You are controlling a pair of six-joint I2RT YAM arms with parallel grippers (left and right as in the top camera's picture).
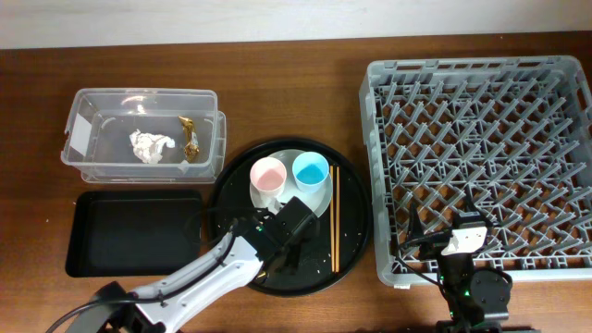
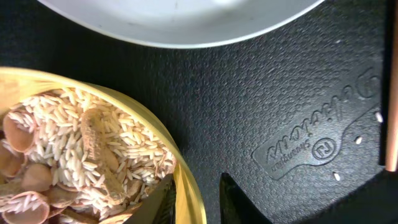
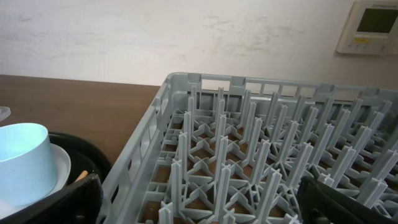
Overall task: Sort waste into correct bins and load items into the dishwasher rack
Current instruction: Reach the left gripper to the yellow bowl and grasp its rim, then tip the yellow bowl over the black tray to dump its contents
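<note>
Yellow bowl [image 2: 134,109], lower left, stiff but full of loose scraps [image 2: 81,143]: lift level by rim; left fingers [image 2: 239,199] straddle it, seemingly closed.

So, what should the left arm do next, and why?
Probably lift the left gripper with the rim of the round yellow bowl: its closed fingers straddle it, one inside by the beige rice and food scraps, one outside over the black round tray, so a lift seems ready.
</note>
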